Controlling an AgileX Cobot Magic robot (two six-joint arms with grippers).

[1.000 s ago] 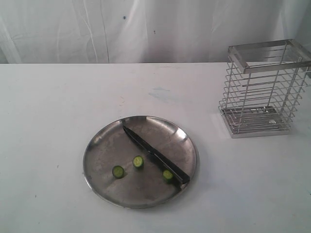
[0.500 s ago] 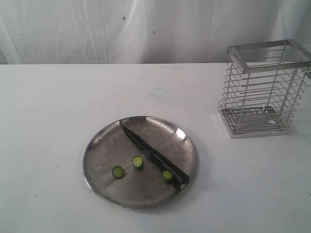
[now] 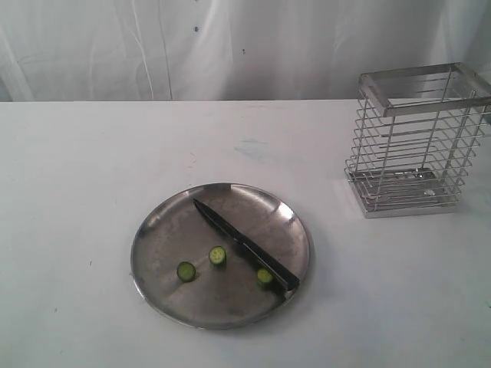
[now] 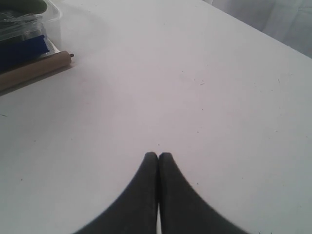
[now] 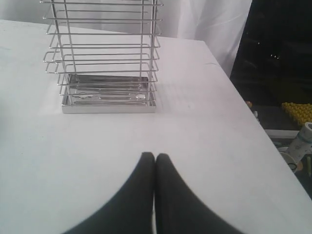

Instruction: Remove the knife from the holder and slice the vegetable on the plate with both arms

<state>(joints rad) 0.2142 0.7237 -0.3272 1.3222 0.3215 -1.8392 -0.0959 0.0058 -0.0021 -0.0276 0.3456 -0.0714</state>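
The steel plate (image 3: 165,230) lies on the white table in the exterior view. Across it lies the knife (image 3: 244,245), dark blade toward the back left, black handle at the front right rim. Three green pieces of the vegetable rest on the plate: one (image 3: 186,271), a second (image 3: 219,255) and a third (image 3: 265,277) beside the handle. The wire holder (image 3: 412,142) stands at the right with nothing in it, also seen in the right wrist view (image 5: 103,58). My left gripper (image 4: 158,155) is shut over bare table. My right gripper (image 5: 155,156) is shut, short of the holder. Neither arm shows in the exterior view.
A clear box with a blue item (image 4: 24,31) and a wooden stick (image 4: 34,70) lie at the table's side in the left wrist view. The table's edge (image 5: 243,105) runs beside the right gripper, with dark clutter beyond. A white curtain (image 3: 230,46) hangs behind.
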